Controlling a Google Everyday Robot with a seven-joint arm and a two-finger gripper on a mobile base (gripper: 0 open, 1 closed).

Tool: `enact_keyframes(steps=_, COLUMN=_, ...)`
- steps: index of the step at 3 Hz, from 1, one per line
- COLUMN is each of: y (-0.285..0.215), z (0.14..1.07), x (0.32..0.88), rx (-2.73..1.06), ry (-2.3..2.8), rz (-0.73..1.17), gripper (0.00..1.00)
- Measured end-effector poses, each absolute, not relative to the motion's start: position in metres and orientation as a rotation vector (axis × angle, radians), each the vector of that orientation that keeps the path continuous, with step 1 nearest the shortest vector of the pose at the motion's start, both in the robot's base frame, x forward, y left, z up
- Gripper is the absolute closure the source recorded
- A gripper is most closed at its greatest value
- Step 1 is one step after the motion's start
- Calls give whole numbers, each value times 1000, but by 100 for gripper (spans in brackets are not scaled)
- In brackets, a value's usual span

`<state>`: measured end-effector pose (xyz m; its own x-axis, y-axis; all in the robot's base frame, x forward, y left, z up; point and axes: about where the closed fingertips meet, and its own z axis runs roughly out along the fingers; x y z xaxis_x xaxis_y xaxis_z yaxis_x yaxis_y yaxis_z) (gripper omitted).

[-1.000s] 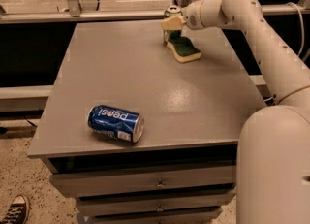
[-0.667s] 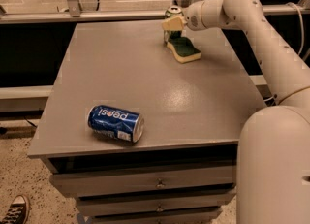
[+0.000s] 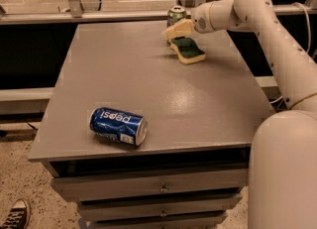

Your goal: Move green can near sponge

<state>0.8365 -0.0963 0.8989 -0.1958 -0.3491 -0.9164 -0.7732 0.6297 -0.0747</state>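
The green can [image 3: 177, 13] stands upright at the table's far edge, its silver top showing. The sponge [image 3: 187, 50], dark green on top with a pale yellow base, lies on the table just in front of the can, almost touching it. My gripper [image 3: 177, 28] is at the can's lower part, between the can and the sponge, and covers the can's lower half. The white arm [image 3: 257, 10] reaches in from the right.
A blue Pepsi can [image 3: 118, 125] lies on its side near the grey table's [image 3: 148, 84] front left edge. Drawers sit under the tabletop. A metal rail runs behind the table. A shoe [image 3: 15, 215] shows on the floor at bottom left.
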Motion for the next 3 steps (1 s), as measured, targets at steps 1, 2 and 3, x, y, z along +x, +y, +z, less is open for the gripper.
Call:
enact_keyframes(steps=1, y=-106, z=904, x=818, rx=-939, ry=1766, rz=513, gripper=0)
enact_keyframes(steps=2, y=-127, z=911, x=782, rx=-970, ry=1697, rz=538, gripper=0)
enact_keyframes(steps=3, y=-161, z=928, x=728, rx=-1002, ry=1579, rz=521, gripper=0)
